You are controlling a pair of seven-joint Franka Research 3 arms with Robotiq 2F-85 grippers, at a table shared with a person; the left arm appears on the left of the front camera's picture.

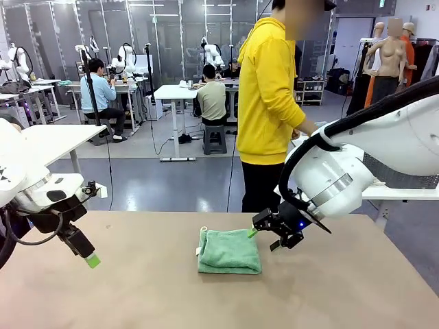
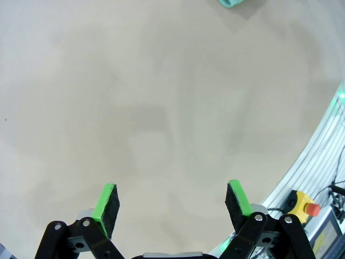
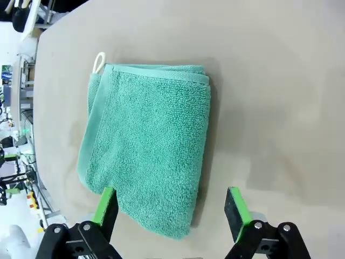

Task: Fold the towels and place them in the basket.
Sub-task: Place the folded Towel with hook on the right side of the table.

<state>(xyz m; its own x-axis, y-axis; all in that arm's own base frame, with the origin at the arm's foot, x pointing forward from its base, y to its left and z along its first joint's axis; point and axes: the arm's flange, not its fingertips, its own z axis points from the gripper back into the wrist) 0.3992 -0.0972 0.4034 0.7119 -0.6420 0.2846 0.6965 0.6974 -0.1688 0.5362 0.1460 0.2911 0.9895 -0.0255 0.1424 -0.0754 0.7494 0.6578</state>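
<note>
A mint green towel (image 1: pixel 230 251) lies folded on the tan table (image 1: pixel 137 295), its small white tag (image 1: pixel 203 229) at the far left corner. My right gripper (image 1: pixel 264 236) hovers just off the towel's far right corner, open and holding nothing. In the right wrist view the towel (image 3: pixel 148 151) spreads out ahead of the open gripper (image 3: pixel 172 208), and one fingertip (image 3: pixel 106 202) sits over the towel's near edge. My left gripper (image 1: pixel 89 259) hangs open above bare table at the left; its own view shows the gripper (image 2: pixel 172 202) open and a towel corner (image 2: pixel 232 2). The basket is out of view.
A person in a yellow hoodie (image 1: pixel 267 96) stands at the far side of the table, behind the towel. In the left wrist view the table's metal edge rail (image 2: pixel 318 151) and a yellow box with a red button (image 2: pixel 304 205) lie to the right.
</note>
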